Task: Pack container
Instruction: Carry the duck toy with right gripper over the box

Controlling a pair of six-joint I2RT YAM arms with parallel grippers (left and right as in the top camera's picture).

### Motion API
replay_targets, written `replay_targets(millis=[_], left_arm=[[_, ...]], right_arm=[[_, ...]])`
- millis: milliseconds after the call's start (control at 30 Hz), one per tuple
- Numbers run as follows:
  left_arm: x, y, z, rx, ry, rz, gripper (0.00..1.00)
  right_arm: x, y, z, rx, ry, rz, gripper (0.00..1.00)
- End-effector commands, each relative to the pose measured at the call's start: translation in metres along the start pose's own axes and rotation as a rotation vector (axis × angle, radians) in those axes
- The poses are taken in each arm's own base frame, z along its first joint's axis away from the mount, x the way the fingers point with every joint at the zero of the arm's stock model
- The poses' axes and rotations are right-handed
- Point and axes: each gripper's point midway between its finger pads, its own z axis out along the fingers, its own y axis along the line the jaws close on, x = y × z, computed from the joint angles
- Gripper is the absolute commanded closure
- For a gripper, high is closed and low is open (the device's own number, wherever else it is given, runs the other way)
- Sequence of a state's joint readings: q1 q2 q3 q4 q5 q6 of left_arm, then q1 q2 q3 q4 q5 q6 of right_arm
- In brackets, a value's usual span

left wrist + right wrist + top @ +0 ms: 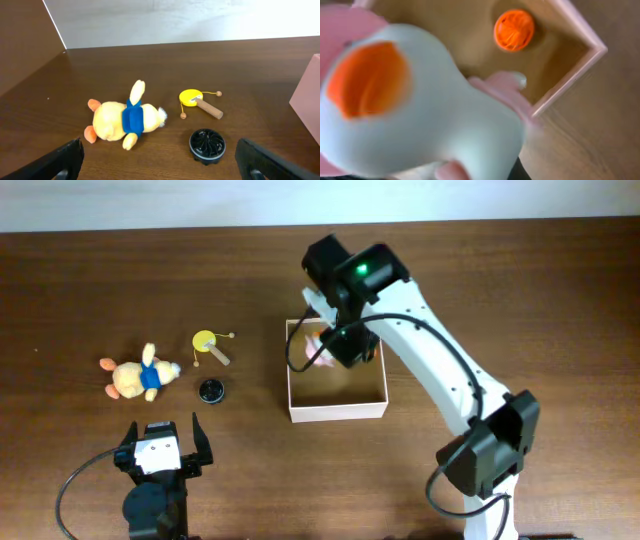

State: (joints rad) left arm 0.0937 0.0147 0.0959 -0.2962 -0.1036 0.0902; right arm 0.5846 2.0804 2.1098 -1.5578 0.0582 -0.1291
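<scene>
The container (336,412) is a square shallow box with white walls and a tan inside, right of the table's middle. My right gripper (343,343) hangs over its far middle part, shut on a white and pink toy (318,348) with an orange patch. That toy (420,110) fills the right wrist view and hides the fingers. An orange ball (514,30) lies in the container's corner (590,50). My left gripper (160,442) is open and empty near the front left edge, its fingers (160,154) wide apart.
Left of the container lie a yellow plush with a blue shirt (135,377) (122,119), a yellow toy drum with a wooden handle (207,343) (194,98) and a black ribbed disc (210,390) (207,145). The container's wall (309,95) shows at the left wrist view's right edge.
</scene>
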Motion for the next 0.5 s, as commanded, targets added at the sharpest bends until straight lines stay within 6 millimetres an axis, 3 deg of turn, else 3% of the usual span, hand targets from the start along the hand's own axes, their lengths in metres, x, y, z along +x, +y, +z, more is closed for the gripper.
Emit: replay_targets(millis=[0, 467], left_arm=[[0.000, -0.002, 0.000, 0.010, -0.004, 0.016, 0.01], [0.000, -0.002, 0.000, 0.010, -0.004, 0.016, 0.01]], right_arm=[[0.014, 0.013, 0.026, -0.037, 0.068, -0.033, 0.96], [0.026, 0.056, 0.096, -0.118, 0.109, -0.079, 0.96]])
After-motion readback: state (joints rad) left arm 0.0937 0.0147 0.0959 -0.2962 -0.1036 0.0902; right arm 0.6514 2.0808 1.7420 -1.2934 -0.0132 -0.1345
